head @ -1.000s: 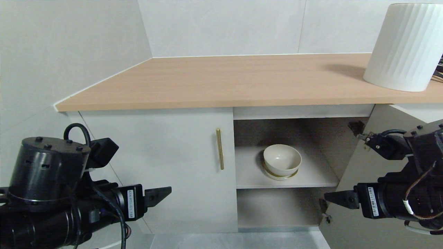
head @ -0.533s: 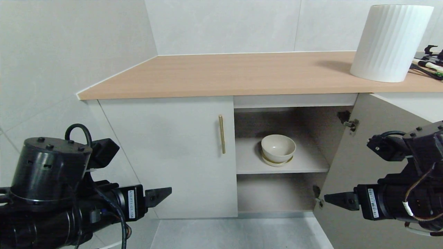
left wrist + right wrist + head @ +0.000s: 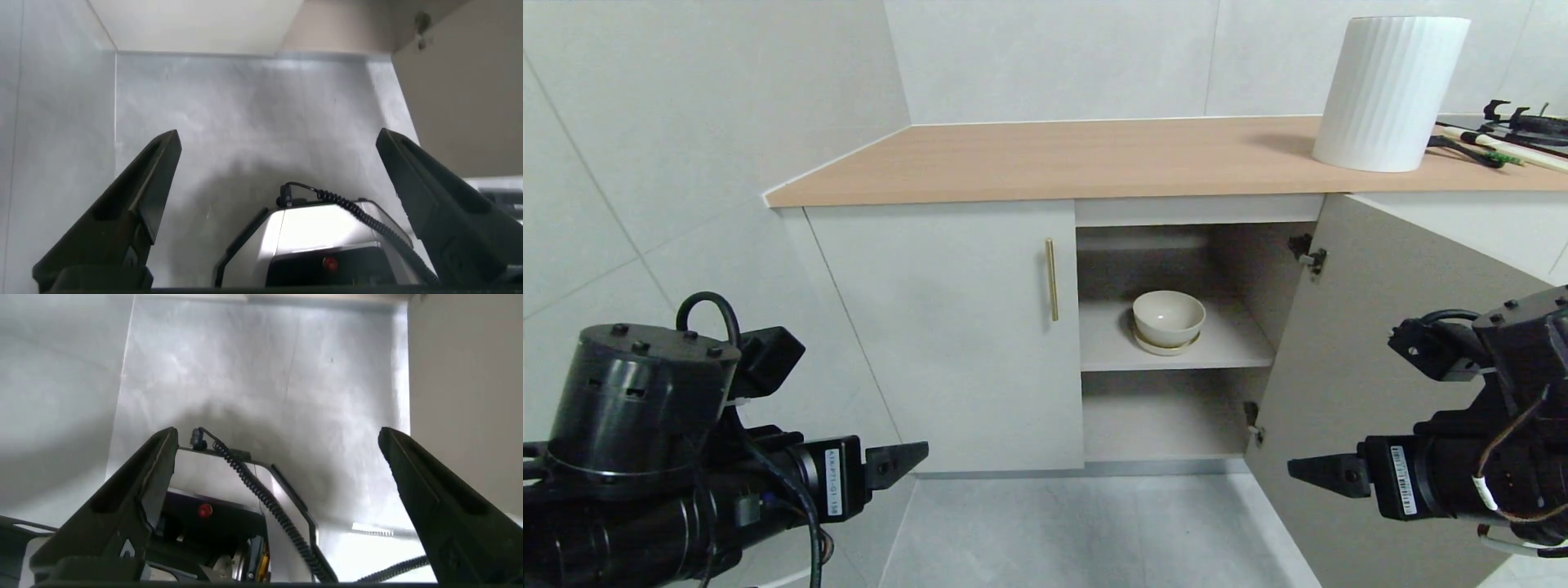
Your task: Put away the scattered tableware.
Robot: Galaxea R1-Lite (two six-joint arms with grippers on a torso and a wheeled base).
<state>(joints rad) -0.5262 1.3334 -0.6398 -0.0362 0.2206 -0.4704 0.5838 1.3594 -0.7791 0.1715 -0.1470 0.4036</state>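
A cream bowl (image 3: 1168,317) stands on a small plate (image 3: 1164,347) on the upper shelf (image 3: 1225,347) of an open cabinet. Both arms are held low, well short of the cabinet. My left gripper (image 3: 898,461) points inward from the left; in its wrist view the left gripper (image 3: 278,143) is open above the grey floor with nothing between its fingers. My right gripper (image 3: 1319,475) points inward from the right, in front of the open door (image 3: 1347,343); in its wrist view the right gripper (image 3: 278,439) is open too, and holds nothing.
The cabinet's left door (image 3: 947,335) is shut, with a gold handle (image 3: 1052,279). A wooden countertop (image 3: 1054,159) carries a white ribbed cylinder (image 3: 1388,94) and some utensils (image 3: 1503,139) at the far right. Grey floor (image 3: 1078,531) lies open before the cabinet.
The whole picture has shifted: the camera has backed away from the cabinet, which now looks smaller and farther, with more floor in sight. Both arms keep the same pose.
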